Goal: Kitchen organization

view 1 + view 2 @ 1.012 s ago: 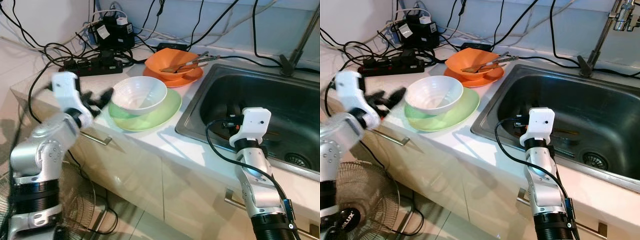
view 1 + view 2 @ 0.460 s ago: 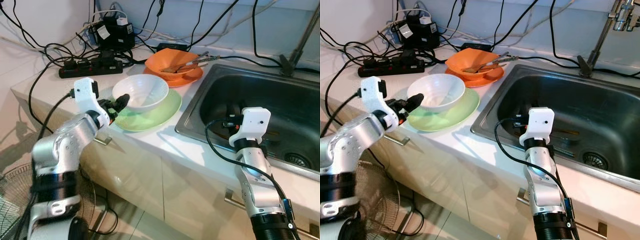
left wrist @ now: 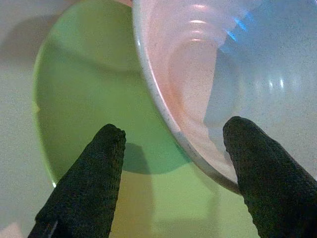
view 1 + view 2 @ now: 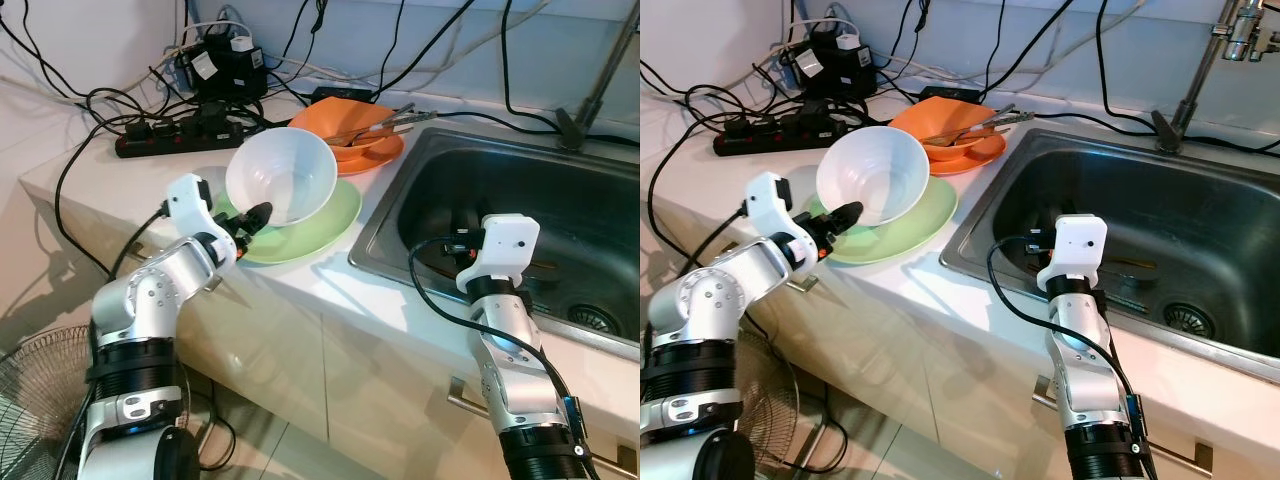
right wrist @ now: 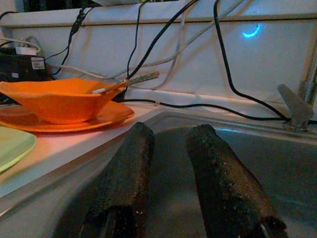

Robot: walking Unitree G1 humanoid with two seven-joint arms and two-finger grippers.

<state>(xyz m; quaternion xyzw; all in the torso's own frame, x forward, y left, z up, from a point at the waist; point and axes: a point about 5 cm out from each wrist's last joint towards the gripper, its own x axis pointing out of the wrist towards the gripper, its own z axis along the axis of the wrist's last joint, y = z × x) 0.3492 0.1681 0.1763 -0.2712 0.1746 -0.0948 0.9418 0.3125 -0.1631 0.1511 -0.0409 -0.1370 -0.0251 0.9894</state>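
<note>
White bowl (image 4: 281, 178) sits tipped up on its edge over the green plate (image 4: 318, 226) on the desk (image 4: 330, 285), its mouth turned toward the robot and its lower rim resting on the plate. The left gripper (image 4: 252, 218) is at that lower rim with its fingers (image 3: 84, 188) spread apart, one on each side of the rim, so the bowl's wall lies between them but is not yet pinched; the left arm is plainly the nearer one. The right gripper (image 5: 171, 186) hovers over the sink (image 4: 1160, 215), fingers slightly parted and holding nothing. Behind the green plate stand an orange bowl (image 4: 955, 133) with utensils on an orange plate, and a tangle of cables and a power strip (image 4: 175, 138).
</note>
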